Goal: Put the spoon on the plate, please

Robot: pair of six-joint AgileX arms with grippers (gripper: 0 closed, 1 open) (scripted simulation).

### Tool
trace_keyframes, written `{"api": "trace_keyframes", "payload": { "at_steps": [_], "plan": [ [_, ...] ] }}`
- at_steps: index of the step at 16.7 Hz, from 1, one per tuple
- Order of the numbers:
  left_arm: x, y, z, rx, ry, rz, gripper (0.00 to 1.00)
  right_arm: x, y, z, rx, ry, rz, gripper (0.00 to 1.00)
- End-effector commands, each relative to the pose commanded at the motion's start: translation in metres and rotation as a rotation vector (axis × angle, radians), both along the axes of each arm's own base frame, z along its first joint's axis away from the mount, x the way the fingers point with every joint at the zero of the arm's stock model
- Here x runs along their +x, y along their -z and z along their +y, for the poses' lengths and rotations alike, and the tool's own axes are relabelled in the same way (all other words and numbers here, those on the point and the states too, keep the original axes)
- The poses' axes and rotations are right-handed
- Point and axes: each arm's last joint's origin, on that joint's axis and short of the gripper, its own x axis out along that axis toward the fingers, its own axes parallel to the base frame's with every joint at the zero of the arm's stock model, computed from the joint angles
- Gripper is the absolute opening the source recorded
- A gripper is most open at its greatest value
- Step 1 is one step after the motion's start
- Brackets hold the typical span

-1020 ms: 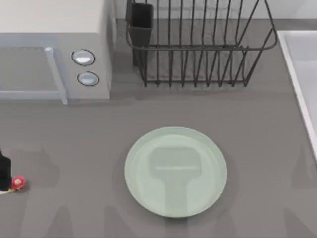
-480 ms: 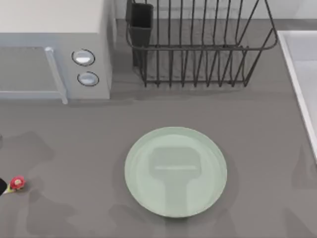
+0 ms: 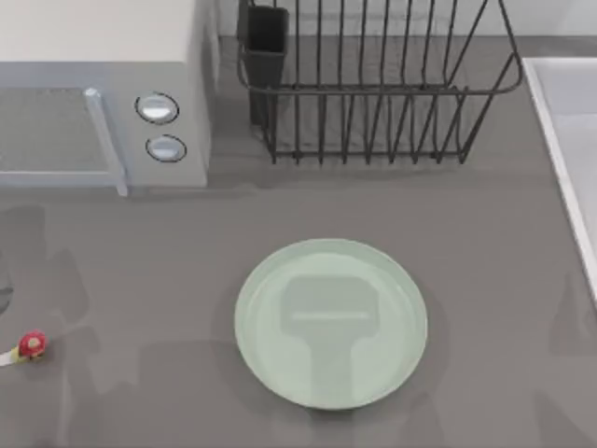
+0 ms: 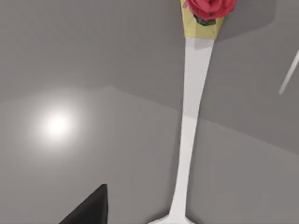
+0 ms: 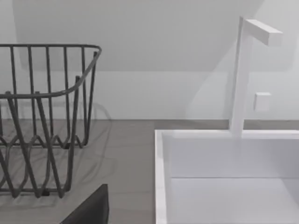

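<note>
The spoon (image 3: 26,346) is lying on the table (image 3: 140,280) at the far left edge of the top view, well apart from the plate (image 3: 331,323), which is sitting bare at mid-table. In the left wrist view the spoon's handle (image 4: 190,121) is running from the red rose knob (image 4: 209,8) toward the bowl end, so the left arm is being held above it; a dark finger tip (image 4: 88,210) is seen beside the handle, not touching it. Whether the left gripper is wide or narrow cannot be told, and the same goes for the right gripper, parked facing the sink (image 5: 224,177) and rack (image 5: 42,116). Judged step: the pick is being attempted, nothing yet carried. The next move is judged to call for a descent over the thin handle, a firm closure, then a carry rightward to the plate. Count: one spoon, one plate, one rack, one sink, one microwave (image 3: 103,93).
</note>
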Motion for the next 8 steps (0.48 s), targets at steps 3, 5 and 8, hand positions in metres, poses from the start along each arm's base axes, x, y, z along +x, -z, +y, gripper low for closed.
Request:
{"api": "trace_keyframes", "payload": {
  "at_steps": [3,5,8],
  "plan": [
    [0.015,-0.001,0.007,-0.015,0.074,0.067,1.0,0.0,0.0,0.0,0.0,0.0,0.0,1.0],
    [0.021,-0.006,0.01,-0.013,0.083,0.052,1.0,0.0,0.0,0.0,0.0,0.0,0.0,1.0],
    [0.021,-0.006,0.01,-0.013,0.083,0.052,1.0,0.0,0.0,0.0,0.0,0.0,0.0,1.0]
  ]
}}
